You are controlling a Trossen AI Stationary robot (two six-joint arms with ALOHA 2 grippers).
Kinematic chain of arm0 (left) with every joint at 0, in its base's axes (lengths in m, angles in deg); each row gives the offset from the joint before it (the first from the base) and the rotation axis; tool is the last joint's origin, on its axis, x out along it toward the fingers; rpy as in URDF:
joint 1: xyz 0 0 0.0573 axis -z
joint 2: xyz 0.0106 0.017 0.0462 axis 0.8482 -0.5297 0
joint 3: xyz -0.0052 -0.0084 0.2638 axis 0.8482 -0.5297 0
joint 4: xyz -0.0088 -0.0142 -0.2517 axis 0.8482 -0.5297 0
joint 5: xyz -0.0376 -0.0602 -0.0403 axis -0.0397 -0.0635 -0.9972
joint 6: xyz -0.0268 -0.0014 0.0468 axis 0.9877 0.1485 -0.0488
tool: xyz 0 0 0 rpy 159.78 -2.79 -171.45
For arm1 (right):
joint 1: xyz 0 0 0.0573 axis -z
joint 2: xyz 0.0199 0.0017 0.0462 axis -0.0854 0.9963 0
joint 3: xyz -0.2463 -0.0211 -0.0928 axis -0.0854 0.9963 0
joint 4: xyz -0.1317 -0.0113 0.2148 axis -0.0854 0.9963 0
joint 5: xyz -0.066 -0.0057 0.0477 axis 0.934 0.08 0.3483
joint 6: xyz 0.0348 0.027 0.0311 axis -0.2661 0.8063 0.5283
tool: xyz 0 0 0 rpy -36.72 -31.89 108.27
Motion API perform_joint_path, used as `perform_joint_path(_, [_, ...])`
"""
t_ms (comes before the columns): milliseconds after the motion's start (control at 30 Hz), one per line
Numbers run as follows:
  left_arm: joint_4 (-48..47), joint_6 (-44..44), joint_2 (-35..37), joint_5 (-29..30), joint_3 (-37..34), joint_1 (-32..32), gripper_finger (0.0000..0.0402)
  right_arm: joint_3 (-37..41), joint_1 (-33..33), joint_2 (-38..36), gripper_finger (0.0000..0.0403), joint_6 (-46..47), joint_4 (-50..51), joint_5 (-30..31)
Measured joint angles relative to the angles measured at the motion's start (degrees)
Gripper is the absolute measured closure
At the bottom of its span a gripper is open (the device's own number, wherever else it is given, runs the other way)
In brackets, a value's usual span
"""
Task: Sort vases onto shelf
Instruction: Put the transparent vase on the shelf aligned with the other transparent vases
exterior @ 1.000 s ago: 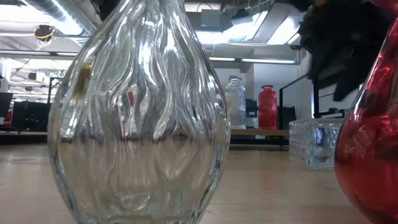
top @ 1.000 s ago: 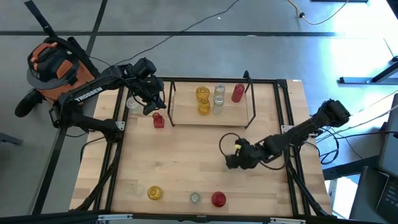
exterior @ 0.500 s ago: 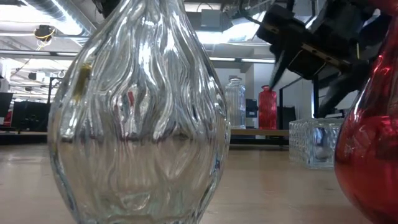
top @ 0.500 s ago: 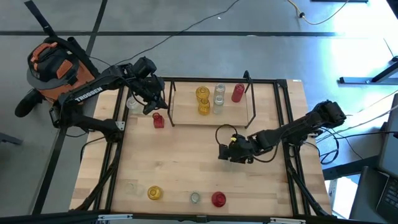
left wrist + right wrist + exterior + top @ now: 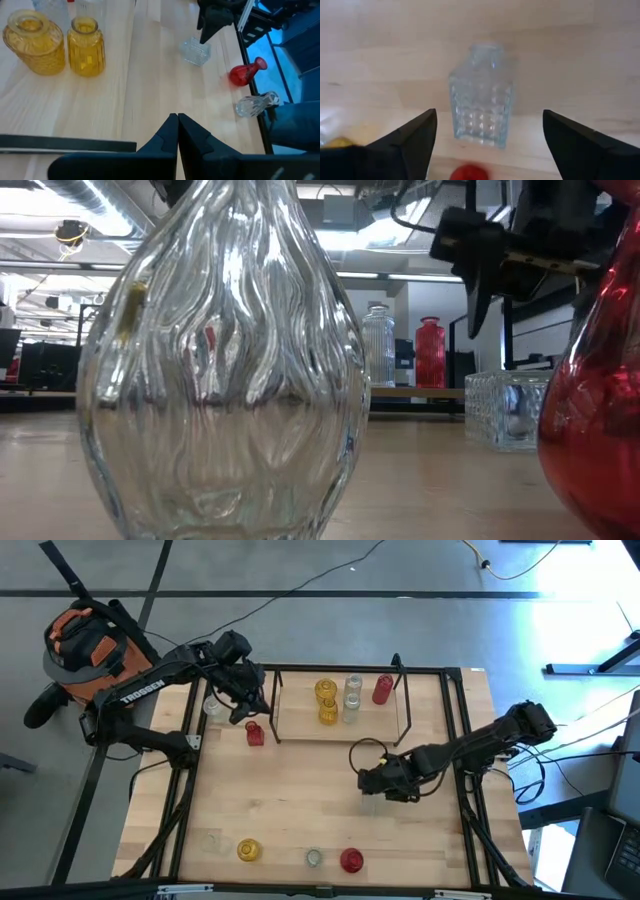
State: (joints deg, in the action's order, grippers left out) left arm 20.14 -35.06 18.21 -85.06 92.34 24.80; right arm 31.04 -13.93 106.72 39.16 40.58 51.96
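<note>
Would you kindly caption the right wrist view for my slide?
Open right gripper faces a clear square jar lying on the table.

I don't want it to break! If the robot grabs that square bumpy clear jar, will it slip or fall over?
The square clear glass jar looks hard and breakable. Its flat sides probably suit gripping, its bumps may reduce slipping, and on its side it seems unlikely to roll.
</note>
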Motion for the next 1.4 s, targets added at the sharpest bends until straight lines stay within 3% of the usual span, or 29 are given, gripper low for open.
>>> perform_joint_path(433, [0.93, 0.31, -0.07, -0.02, 0.0, 0.0, 0.0401, -0.02, 6.67, 7.95, 0.0108, -9.06, -4.29, -3.8])
perform_joint_path(600, [0.5, 0.52, -0.08, -0.02, 0.0, 0.0, 0.0401, 0.0, 8.55, 10.89, 0.0109, -13.53, -6.2, -10.15])
perform_joint_path(1067, [0.16, 0.52, -0.09, 0.15, 0.0, 0.0, 0.0401, 0.02, 8.72, 11.96, 0.011, -13.85, -3.94, -14.91])
perform_joint_path(1167, [0.6, 0.5, -0.09, 0.17, 0.0, 0.0, 0.0401, 0.02, 8.77, 12.86, 0.0129, -15.08, -4.31, -15.89])
perform_joint_path(1300, [0.9, 0.48, -0.09, 0.37, 0.0, 0.0, 0.0401, 0.02, 8.77, 13.4, 0.0196, -16.34, -5.43, -15.63])
perform_joint_path(1400, [0.94, 0.48, -0.09, 0.46, 0.0, 0.0, 0.0401, -0.05, 8.69, 13.4, 0.0204, -16.65, -8.06, -14.04])
